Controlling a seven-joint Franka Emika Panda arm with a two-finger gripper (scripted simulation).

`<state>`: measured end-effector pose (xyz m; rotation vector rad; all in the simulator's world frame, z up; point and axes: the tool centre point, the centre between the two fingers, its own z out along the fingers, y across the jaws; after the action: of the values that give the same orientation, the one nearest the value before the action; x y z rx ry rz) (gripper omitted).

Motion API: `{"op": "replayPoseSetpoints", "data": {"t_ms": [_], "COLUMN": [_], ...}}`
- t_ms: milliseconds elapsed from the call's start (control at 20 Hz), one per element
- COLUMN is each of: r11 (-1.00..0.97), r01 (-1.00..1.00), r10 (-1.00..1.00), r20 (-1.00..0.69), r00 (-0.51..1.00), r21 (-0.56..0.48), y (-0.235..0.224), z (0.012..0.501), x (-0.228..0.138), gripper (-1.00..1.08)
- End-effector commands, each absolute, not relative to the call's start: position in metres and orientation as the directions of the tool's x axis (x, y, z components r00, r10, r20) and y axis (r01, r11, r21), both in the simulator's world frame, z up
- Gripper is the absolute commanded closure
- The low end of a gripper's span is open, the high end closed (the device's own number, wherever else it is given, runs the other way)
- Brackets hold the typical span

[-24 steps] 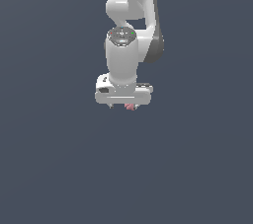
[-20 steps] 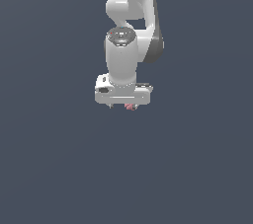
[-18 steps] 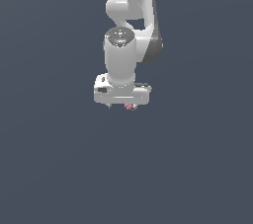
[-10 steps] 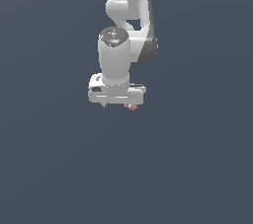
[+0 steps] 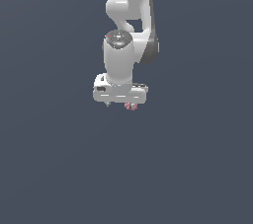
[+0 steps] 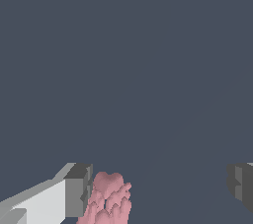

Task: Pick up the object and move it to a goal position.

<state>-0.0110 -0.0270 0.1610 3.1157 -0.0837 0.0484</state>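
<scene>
A flat, dark slate-blue ground (image 5: 54,168) fills both views, with no edge or seam showing anywhere. In the exterior view the white arm (image 5: 129,16) comes down from the top of the frame and ends in a vertical wrist section above a wide white hand body. The gripper (image 5: 121,104) points straight down, and only stubs of its fingers show beneath that body.

The object (image 5: 131,106), a small pink-red lumpy cluster, peeks out under the hand body toward the exterior view's right end of it (it is tiny there, little more than a few pink specks).

The wrist view gives the clearer account. The gripper (image 6: 160,191) has its jaws spread wide, with a broad stretch of bare ground between the two dark grey pads (image 6: 79,191). The object (image 6: 108,201) sits right against the inner face of one pad, touching or very nearly so, and well apart from the other pad. Its bumpy, raspberry-like lobes are plain to see. It is not clamped between both pads.
</scene>
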Motion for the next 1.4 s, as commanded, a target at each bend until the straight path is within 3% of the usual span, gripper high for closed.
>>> {"op": "replayPoseSetpoints", "data": {"t_ms": [0, 800, 1350], "r11": [-0.998, -0.989, -0.987], "r01": [-0.062, -0.145, -0.158], "r10": [-0.062, -0.145, -0.158], "r20": [0.029, 0.005, 0.000], "r00": [0.998, 0.989, 0.987], "r21": [0.020, 0.002, 0.000], "y": [-0.021, 0.022, 0.028], "z": [0.154, 0.100, 0.092], "x": [-0.019, -0.105, -0.121], "gripper": [-0.92, -0.92, -0.92]}}
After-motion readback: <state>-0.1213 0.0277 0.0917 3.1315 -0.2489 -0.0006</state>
